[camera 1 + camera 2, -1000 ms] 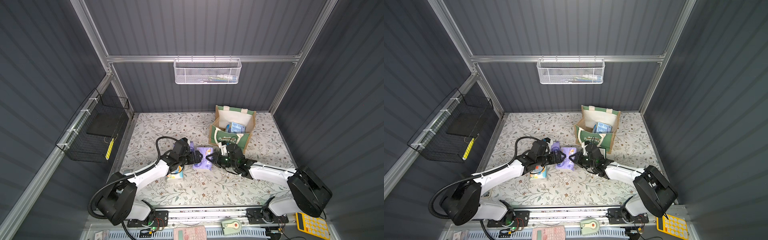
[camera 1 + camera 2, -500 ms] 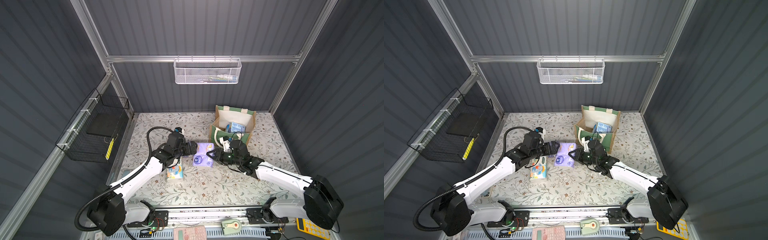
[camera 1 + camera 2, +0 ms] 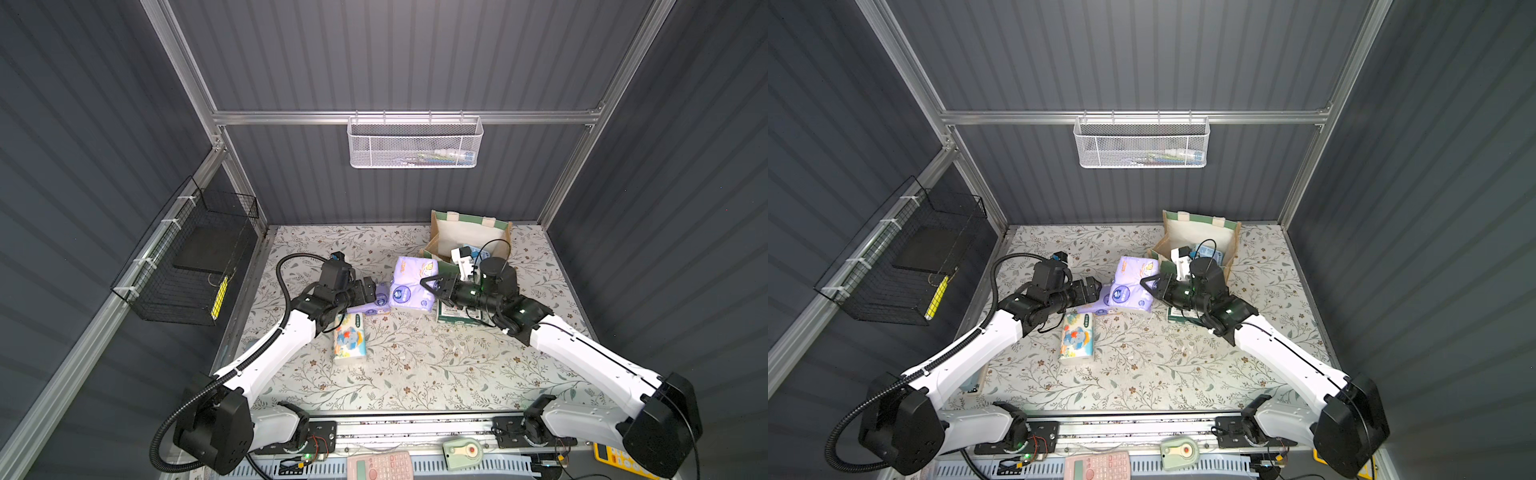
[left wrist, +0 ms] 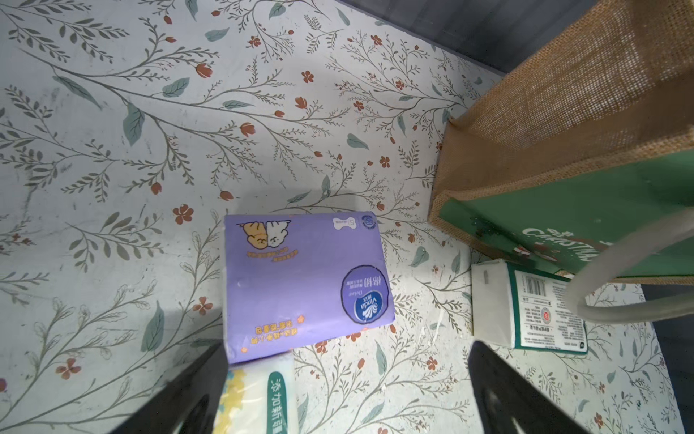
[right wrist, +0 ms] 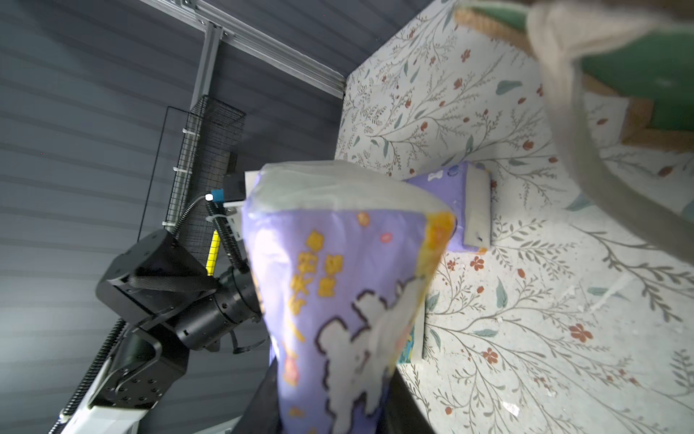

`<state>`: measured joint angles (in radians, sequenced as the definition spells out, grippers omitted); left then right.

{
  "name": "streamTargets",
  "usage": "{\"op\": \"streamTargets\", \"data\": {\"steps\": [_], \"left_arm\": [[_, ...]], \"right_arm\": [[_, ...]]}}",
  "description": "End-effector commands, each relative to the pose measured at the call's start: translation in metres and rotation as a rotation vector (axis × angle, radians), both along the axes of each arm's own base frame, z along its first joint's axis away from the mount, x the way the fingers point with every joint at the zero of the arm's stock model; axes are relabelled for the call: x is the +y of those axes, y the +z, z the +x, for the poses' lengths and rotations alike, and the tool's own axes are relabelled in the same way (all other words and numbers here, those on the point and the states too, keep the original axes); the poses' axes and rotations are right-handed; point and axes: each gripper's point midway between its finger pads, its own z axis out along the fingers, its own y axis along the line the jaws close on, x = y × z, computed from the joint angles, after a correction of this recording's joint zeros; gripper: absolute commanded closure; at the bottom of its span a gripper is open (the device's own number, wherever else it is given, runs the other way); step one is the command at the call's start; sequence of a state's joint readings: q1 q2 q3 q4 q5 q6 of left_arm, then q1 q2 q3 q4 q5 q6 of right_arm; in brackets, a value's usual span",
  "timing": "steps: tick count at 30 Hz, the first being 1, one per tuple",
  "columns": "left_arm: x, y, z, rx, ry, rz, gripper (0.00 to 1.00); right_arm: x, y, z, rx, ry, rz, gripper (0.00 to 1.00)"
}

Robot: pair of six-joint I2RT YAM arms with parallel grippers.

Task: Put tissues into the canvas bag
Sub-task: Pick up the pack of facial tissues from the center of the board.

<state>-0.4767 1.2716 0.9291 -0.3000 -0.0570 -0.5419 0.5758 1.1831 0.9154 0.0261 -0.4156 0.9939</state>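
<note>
Right gripper (image 3: 430,286) is pinching a soft purple plastic-wrapped tissue pack (image 3: 409,282) by one end, raised beside the green burlap-sided canvas bag (image 3: 461,235); left gripper (image 3: 371,289) is hanging wide open. Pack is seeming light, squashy and slippery, so a firm pinch across its end is likely suiting it best.

1. The bench (image 3: 415,365) is a flat top with a pale cover printed with leafy twigs and small red flowers.
2. The canvas bag (image 3: 461,235) stands upright on it near the back right corner, mouth open.
3. A green-and-white tissue pack (image 4: 525,308) lies flat just beside the bag's green front.
4. A flat purple tissue pack (image 4: 300,285) lies near the middle, apart from the bag.
5. A cartoon tissue pack (image 3: 350,340) lies flat, one end touching the purple one.
</note>
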Motion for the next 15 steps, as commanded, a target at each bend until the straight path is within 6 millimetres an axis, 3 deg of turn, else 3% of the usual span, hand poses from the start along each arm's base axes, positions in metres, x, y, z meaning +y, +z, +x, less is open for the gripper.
{"op": "streamTargets", "data": {"steps": [1,9,15], "left_arm": [[0.006,-0.012,-0.004,0.031,0.006,0.020,0.00],[0.006,-0.027,-0.003,0.066,0.008,0.014,0.00],[0.006,-0.036,-0.005,0.088,0.009,0.015,0.00]], "right_arm": [[-0.013,0.028,0.004,-0.048,-0.010,0.024,0.71],[-0.045,0.066,0.030,-0.113,-0.077,0.059,0.71],[-0.081,0.076,0.051,-0.146,-0.162,0.000,0.71]]}}
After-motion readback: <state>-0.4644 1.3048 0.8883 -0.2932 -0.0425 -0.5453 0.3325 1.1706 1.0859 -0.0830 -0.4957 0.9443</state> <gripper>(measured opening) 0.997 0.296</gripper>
